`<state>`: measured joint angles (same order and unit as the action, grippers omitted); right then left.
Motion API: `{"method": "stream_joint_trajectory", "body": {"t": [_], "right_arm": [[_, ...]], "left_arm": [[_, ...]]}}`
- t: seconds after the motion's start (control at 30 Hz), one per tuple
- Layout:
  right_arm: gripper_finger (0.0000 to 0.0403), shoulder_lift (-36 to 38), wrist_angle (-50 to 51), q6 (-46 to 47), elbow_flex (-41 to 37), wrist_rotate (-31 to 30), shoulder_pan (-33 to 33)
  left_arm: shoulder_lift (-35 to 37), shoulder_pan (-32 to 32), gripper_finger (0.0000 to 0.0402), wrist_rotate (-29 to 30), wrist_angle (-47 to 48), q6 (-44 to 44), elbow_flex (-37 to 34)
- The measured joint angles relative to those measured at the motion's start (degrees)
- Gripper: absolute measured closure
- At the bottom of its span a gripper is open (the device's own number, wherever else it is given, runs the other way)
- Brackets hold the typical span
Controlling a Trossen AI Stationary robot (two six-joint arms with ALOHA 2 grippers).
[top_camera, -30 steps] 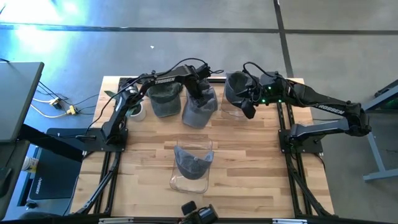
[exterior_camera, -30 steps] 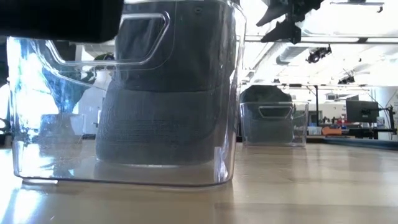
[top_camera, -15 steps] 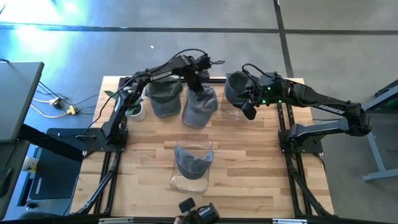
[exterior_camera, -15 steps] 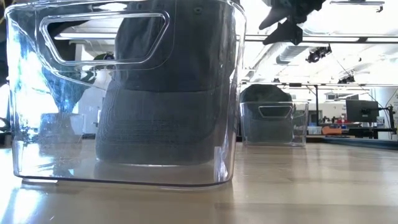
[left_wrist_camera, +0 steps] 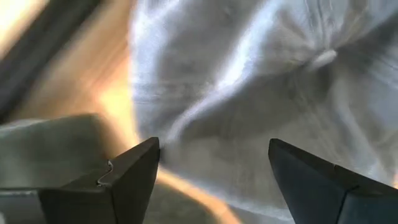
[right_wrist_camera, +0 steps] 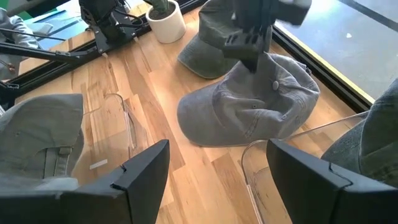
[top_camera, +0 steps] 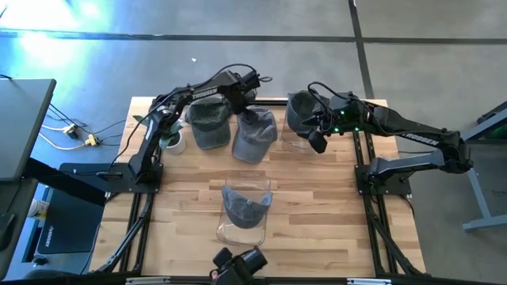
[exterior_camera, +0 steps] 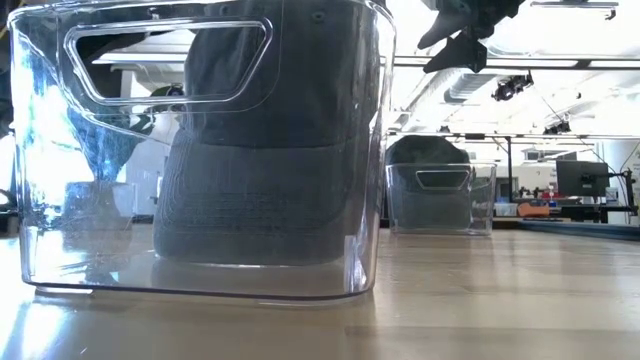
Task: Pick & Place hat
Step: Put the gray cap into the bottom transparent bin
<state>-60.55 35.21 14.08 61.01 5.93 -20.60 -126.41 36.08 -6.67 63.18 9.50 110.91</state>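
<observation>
The left hand (top_camera: 240, 101) hangs just above the light grey hat (top_camera: 254, 134) that lies on the worktop (top_camera: 317, 206) at about twelve o'clock from its centre; in the left wrist view its two fingers (left_wrist_camera: 127, 180) stand apart with the hat's crown filling the space beyond them, and nothing is gripped. The right hand (top_camera: 317, 136) sits at about one o'clock, beside a clear bin (top_camera: 301, 119) that already holds a dark hat, its fingers spread wide and empty. A second dark hat (top_camera: 210, 125) lies touching or very nearly touching the light grey one at about eleven o'clock, and a small white pot with a plant (top_camera: 173, 141) stands further out at ten o'clock. Nearer the front, at six o'clock, another clear bin (top_camera: 245, 207) holds a hat (exterior_camera: 265, 180) of its own. The main risk, as I judge it, is a poor bite: the crown is soft and rounded, so fingers coming down on its smooth top could pinch only a fold of cloth, which may slip out on the lift. The neighbouring dark hat is close enough that a grasp made slightly toward eleven o'clock could catch both, or drag it along. The hat is not in a bin, so it could also slide across the wood rather than yield to the fingers. A droopy brim might snag a bin's rim on the way in.
</observation>
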Motion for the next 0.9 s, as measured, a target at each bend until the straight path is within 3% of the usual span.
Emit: {"method": "stream_joint_trajectory", "body": {"t": [0.13,0.27,0.37,0.57,0.7,0.9], "right_arm": [[0.0139,0.0,0.0,-0.2,0.0,0.0,0.0],[0.0139,0.0,0.0,-0.2,0.0,0.0,0.0],[0.0139,0.0,0.0,-0.2,0.0,0.0,0.0],[0.0139,0.1,0.0,1.3,0.0,-0.4,0.0],[0.0139,0.7,0.3,3.7,0.0,-2.7,-0.1],[0.0139,1.3,-0.3,3.5,0.0,-3.8,0.0]], "left_arm": [[-0.2,-0.1,0.0127,-0.5,-1.0,1.3,-1.9],[-0.1,-0.7,0.0175,-0.6,-3.3,0.1,-3.7],[-0.1,-1.9,0.0234,-0.4,-5.5,-2.1,-3.6],[0.5,-2.4,0.0386,-3.9,-4.8,-6.4,-2.3],[0.5,-2.3,0.0382,-5.6,1.7,-7.7,3.0],[0.5,-2.4,0.0395,-7.9,15.3,-12.0,17.9]]}}
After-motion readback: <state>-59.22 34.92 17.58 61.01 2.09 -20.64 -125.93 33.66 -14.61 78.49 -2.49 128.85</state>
